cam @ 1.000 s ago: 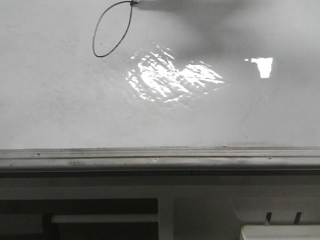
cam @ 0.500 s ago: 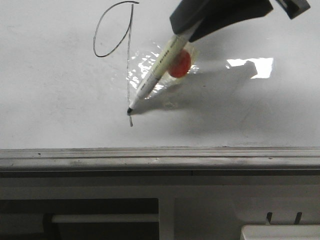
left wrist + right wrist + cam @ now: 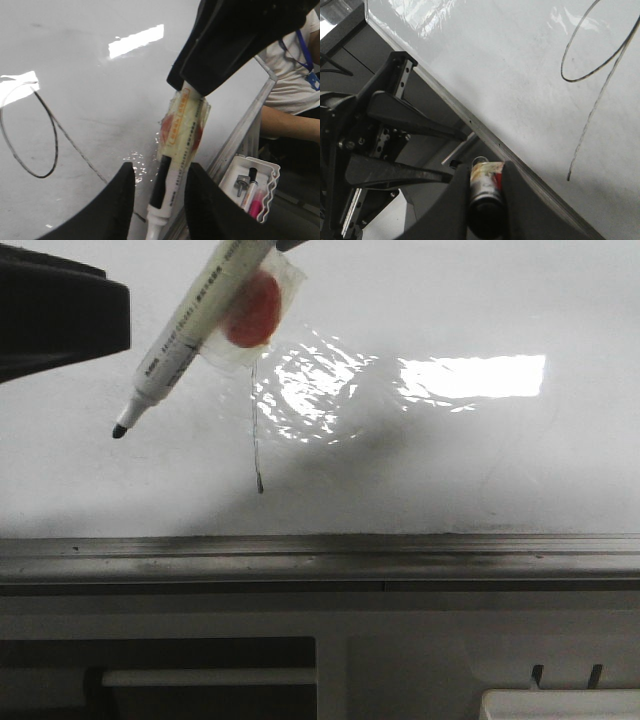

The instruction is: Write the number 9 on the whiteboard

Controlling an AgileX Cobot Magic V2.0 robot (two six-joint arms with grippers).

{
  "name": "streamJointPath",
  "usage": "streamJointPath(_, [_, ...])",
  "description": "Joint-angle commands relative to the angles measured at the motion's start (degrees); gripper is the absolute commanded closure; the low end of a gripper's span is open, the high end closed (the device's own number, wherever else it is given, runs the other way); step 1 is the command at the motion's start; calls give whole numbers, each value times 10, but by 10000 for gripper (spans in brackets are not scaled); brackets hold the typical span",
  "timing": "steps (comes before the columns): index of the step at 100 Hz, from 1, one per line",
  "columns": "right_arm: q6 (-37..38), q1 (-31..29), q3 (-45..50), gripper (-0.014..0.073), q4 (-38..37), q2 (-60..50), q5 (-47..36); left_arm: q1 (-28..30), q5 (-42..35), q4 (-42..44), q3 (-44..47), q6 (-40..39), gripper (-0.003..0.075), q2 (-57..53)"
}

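Upper left of the front view: the dark bulk of the left arm (image 3: 50,312) stands close to the marker tip (image 3: 118,430). In the left wrist view the left gripper (image 3: 160,172) has its fingers spread, and the marker barrel shows in the gap between them. Whether it touches either finger cannot be told.

Centre left: the marker (image 3: 190,330), with an orange patch (image 3: 250,315) taped to it, slants down to the left. It is pinched by the right gripper (image 3: 485,186), whose fingers press on the barrel. The tip appears to hang clear of the whiteboard (image 3: 480,470).

Centre: the number 9 (image 3: 592,119) appears complete on the whiteboard. Only its tail shows in the front view, ending above the grey ledge (image 3: 320,560); its loop shows in both wrist views.

Hazards, as judged:
- A dip of the uncapped tip would leave a stray stroke left of the digit.
- The left fingers closing or shifting could knock the barrel and twist it in the right gripper's pinch.
- Either arm sweeping low across the tail could smear the ink.
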Motion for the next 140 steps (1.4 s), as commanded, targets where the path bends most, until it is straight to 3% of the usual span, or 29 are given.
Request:
streamJointPath(1, [-7,4,-19,662,22,-14,-32,1,-62,-1,-16,-7,486,11])
streamJointPath(48, [-7,14,-19,662,62,-14,-14,1,-60,-7,-16,-7,498,30])
streamJointPath(58, [-7,14,-19,662,62,-14,-14,1,-60,-7,-16,-7,557,30])
streamJointPath(73, [-7,14,-19,663,66,-14,-12,1,-60,-7,-16,-7,740,30])
streamJointPath(103, [-8,14,-19,653,68,-14,-22,1,-60,-7,-16,-9,741,30])
streamJointPath(113, [-19,14,-19,522,68,-14,-30,1,-60,-7,-16,-10,741,30])
streamJointPath(128, [-19,14,-19,186,68,-14,-59,1,-58,-41,-16,-24,741,30])
streamJointPath(133, [-19,14,-19,139,68,-14,-67,1,-49,-76,-16,-24,741,30])
streamJointPath(140, [-19,14,-19,146,68,-15,-73,1,-30,-126,-16,-24,741,30])
